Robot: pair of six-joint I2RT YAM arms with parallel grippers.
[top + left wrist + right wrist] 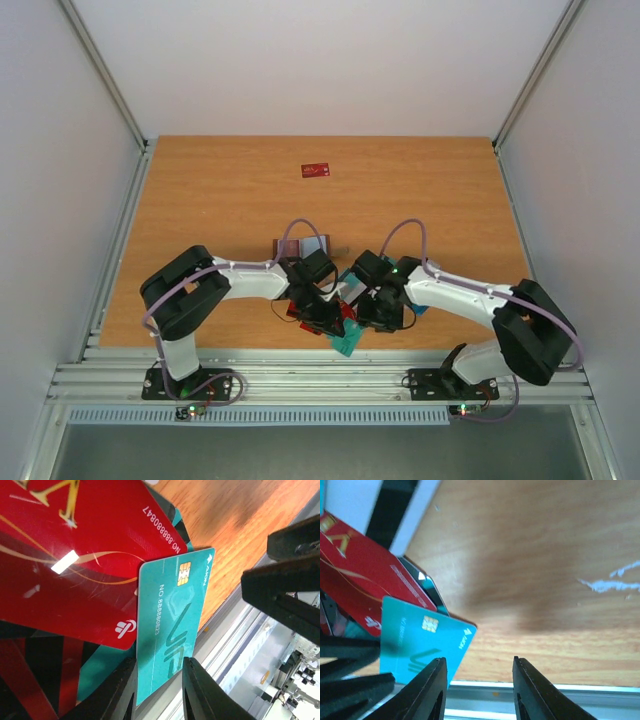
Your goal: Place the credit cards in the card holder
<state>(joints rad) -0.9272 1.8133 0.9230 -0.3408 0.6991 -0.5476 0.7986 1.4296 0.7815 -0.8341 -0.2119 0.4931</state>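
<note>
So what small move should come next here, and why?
Probably pull the right gripper back a little. Its jaws stand open and empty beside the teal card, which the left gripper is still closing on; that would free the left to carry it to the card holder.

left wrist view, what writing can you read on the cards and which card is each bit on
"VIP": large pale letters on the teal card.
"NO 88888823": along the teal card; last digits soft.
"AJON", roughly: tiny word at the teal card's corner, uncertain.
"NO.8888...41": on the red card; middle digits unclear.
"V": big gold letter on the red card, cut off by the frame.
Top view: the far red card has print too small to read.
</note>
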